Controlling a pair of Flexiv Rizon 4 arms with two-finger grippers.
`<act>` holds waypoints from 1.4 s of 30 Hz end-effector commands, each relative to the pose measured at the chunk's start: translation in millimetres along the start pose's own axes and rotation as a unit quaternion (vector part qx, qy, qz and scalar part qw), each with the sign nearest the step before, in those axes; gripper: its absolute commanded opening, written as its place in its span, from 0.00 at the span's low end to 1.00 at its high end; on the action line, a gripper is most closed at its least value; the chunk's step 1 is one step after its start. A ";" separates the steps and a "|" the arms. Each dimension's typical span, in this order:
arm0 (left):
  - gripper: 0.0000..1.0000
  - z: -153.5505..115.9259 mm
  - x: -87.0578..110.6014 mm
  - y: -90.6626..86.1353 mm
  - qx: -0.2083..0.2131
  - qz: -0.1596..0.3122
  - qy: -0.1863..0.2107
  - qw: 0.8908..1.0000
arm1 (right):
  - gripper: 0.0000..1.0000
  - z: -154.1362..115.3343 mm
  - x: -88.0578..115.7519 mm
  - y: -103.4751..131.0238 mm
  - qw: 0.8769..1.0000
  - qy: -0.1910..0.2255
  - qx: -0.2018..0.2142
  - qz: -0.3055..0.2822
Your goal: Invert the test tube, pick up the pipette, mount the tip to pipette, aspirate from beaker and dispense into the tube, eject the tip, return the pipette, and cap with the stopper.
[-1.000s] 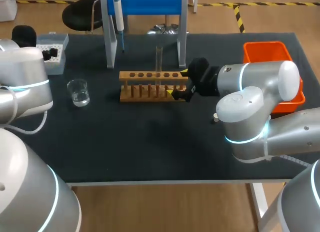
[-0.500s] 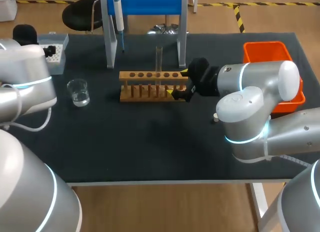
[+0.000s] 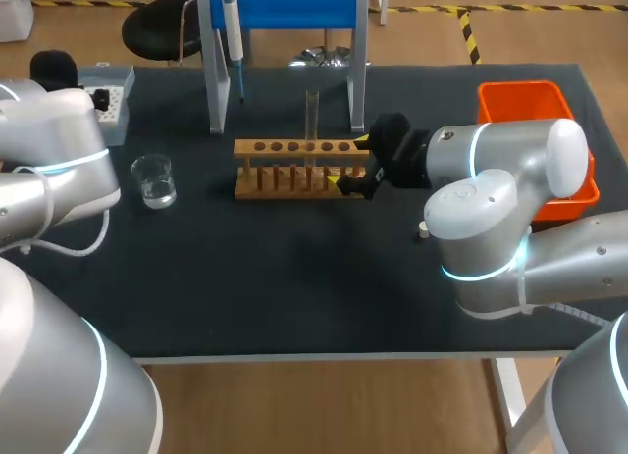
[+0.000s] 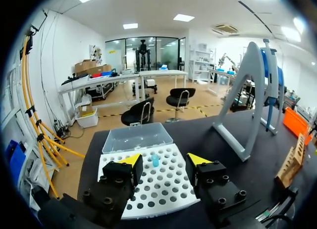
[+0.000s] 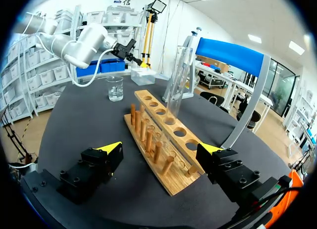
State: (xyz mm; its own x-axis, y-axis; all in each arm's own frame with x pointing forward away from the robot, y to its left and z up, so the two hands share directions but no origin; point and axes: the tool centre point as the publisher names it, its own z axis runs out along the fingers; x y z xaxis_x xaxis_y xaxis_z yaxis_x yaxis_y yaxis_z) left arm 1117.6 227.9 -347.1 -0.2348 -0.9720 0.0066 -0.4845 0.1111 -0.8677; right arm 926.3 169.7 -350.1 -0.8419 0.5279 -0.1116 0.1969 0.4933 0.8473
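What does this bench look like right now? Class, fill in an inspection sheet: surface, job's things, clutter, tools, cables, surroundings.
Surface: dark table, flat.
Job's things: test tube upright in wooden rack; beaker holding clear liquid; pipette hanging on blue stand; tip box at far left corner; orange bin at right.
Clutter: small white piece beside right arm, identity unclear.
Tools: left tool open above tip box; right tool open, fingers either side of rack's end.
Cables: white cable looping under left arm.
Surroundings: lab with taped floor, black stools, shelves and other benches.
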 end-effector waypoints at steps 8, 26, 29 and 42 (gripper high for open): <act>0.48 10.2 -1.2 1.7 0.007 -0.001 -0.005 1.000 | 1.00 -1.4 -0.3 1.6 1.000 0.001 0.004 0.000; 0.48 17.1 -8.0 1.8 0.009 -0.002 -0.006 1.000 | 1.00 -1.4 -0.3 1.6 1.000 0.001 0.004 0.000; 0.49 19.6 -9.2 2.3 0.008 0.000 -0.004 1.000 | 1.00 -1.4 -0.3 1.6 1.000 0.001 0.004 0.000; 0.49 23.7 -12.9 3.6 0.011 -0.003 -0.001 1.000 | 1.00 -1.4 -0.3 1.6 1.000 0.001 0.004 0.000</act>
State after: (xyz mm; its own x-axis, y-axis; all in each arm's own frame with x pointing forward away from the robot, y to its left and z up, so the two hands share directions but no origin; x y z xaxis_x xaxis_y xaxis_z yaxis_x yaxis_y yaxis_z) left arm 1135.8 234.9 -359.8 -0.2272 -0.9738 0.0107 -0.4706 0.1002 -0.8766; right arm 926.3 169.7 -350.1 -0.8419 0.5279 -0.1116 0.1969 0.4933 0.8473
